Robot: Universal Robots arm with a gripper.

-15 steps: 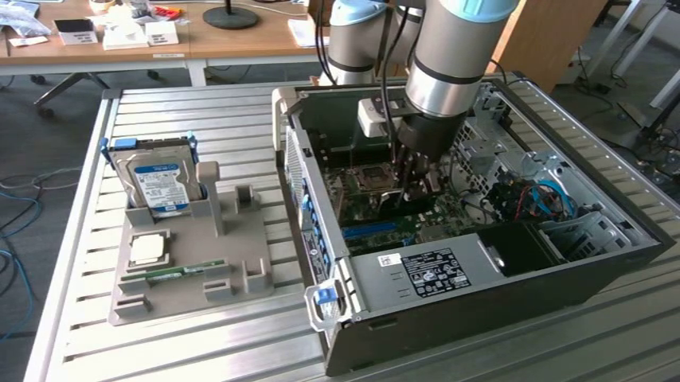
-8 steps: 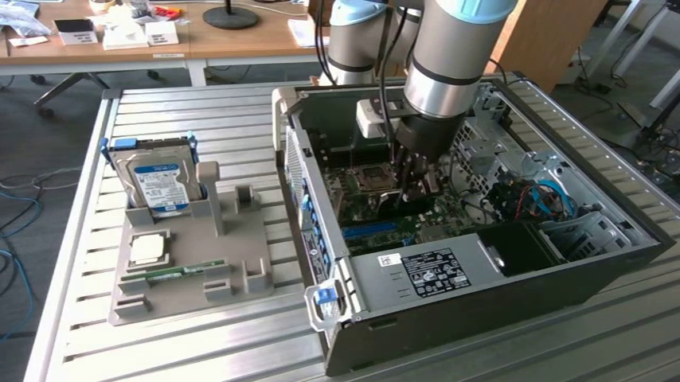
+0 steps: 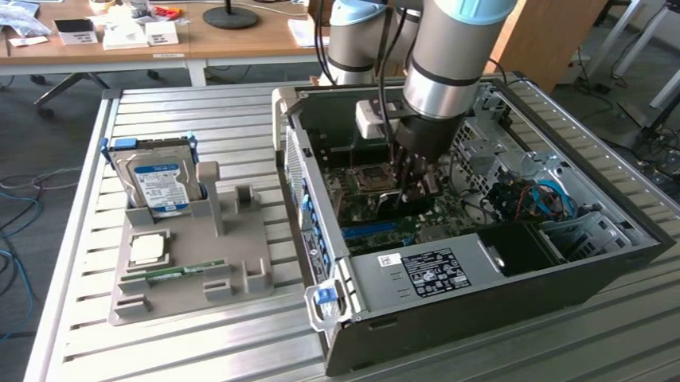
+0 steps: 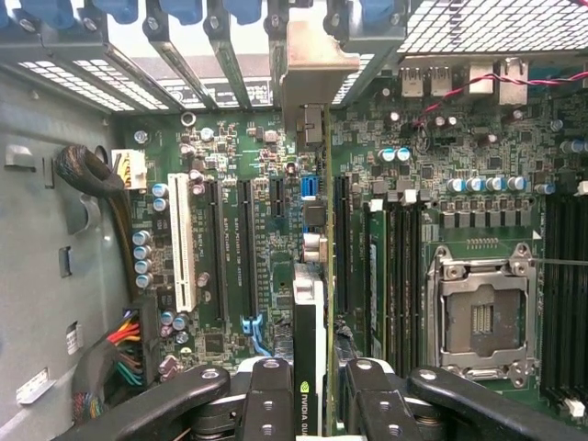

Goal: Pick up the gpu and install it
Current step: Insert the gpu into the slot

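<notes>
I have the gpu (image 4: 309,349) pinched edge-on between my fingers (image 4: 272,395), my gripper (image 4: 317,404) closed on its end away from its silver bracket (image 4: 317,64). In the exterior view my gripper (image 3: 412,171) is deep inside the open case (image 3: 595,263), towards its far side, over the motherboard (image 4: 230,156). The card hangs along a long black slot (image 4: 342,248) just beside the memory slots (image 4: 395,266). I cannot quite tell whether its bottom edge is touching that slot or floating just above it. The first worry is alignment: if the card's edge sits a little to one side of the slot, pressing down would drive it into the board or the small capacitors (image 4: 393,154) near the line rather than into the contacts. The second is the bracket, which has to slip into the rear opening among the blue latches (image 4: 234,11); if it catches on the metal frame there, the card will tilt and seat at one end only. Third, I hold the card at one end, so any push could pivot it in my grip or let it slide. The bare processor socket (image 4: 482,317) lies close by, and a slipping card could hit it
</notes>
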